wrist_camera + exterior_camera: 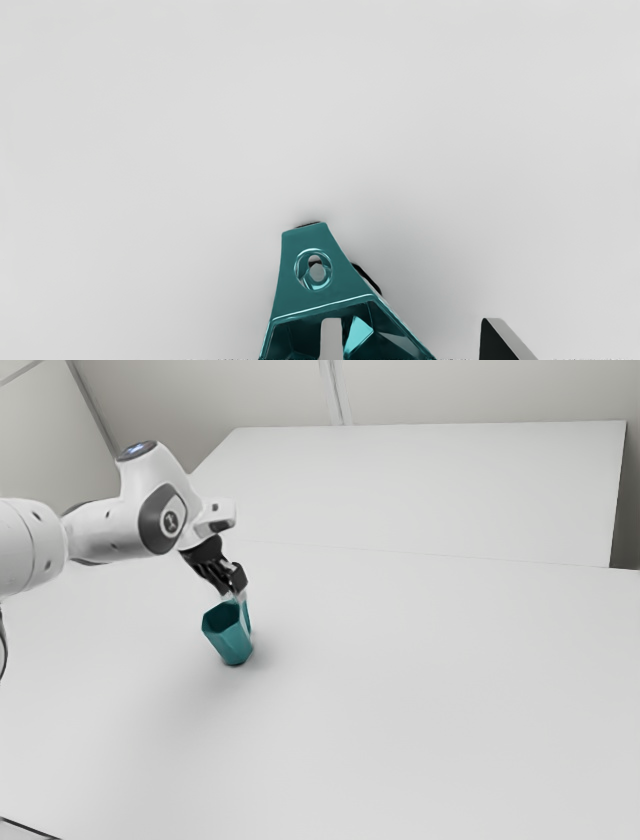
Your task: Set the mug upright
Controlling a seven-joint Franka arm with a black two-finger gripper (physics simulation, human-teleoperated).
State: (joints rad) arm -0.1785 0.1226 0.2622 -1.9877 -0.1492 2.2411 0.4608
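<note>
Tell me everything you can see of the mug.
The mug is teal, with flat faceted sides, a smooth, glossy look and an angular open rim wider than the base. One side carries an oval ring. It is base down by the table, mouth up and seemingly leaning toward the exterior view's left; I can't tell if the base sits flat. The claw is open astride its wall, one finger inside the mouth; contact is unclear.
</note>
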